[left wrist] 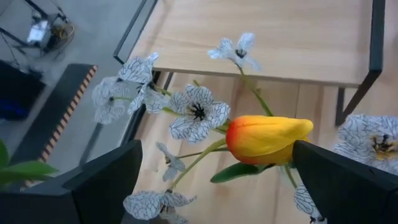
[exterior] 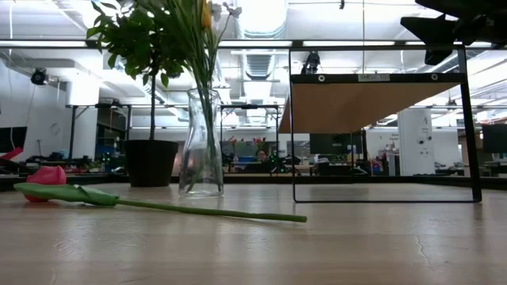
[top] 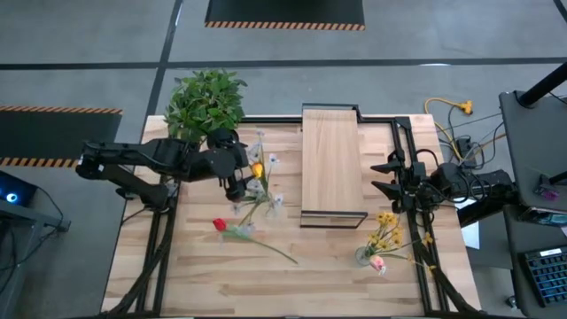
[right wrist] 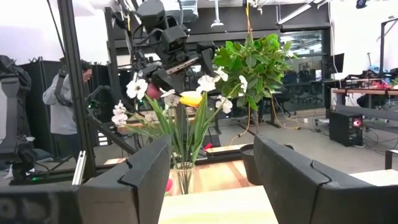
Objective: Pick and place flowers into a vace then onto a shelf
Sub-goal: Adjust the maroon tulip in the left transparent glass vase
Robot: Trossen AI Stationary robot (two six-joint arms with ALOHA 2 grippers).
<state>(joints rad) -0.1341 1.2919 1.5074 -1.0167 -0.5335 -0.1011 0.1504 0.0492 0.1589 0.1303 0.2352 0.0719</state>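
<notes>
Above the glass vase (exterior: 200, 142) our left pincer (top: 241, 174) hangs with its jaws spread wide and gripping nothing, the yellow tulip (left wrist: 267, 139) and pale sprigs (left wrist: 198, 113) standing in the vase between them. We judge this a release. Our right pincer (top: 388, 177) waits partly open and empty beside the shelf (top: 332, 159). A red tulip (top: 221, 227) lies loose on the table and a yellow bunch (top: 383, 234) stands in a second glass vase. Open room lies between vase and shelf; the potted plant (top: 205, 102) crowds the far side.

no readable text, labels, brand names or numbers anywhere, small marks on the shelf frame (exterior: 379, 77) too tiny to read
</notes>
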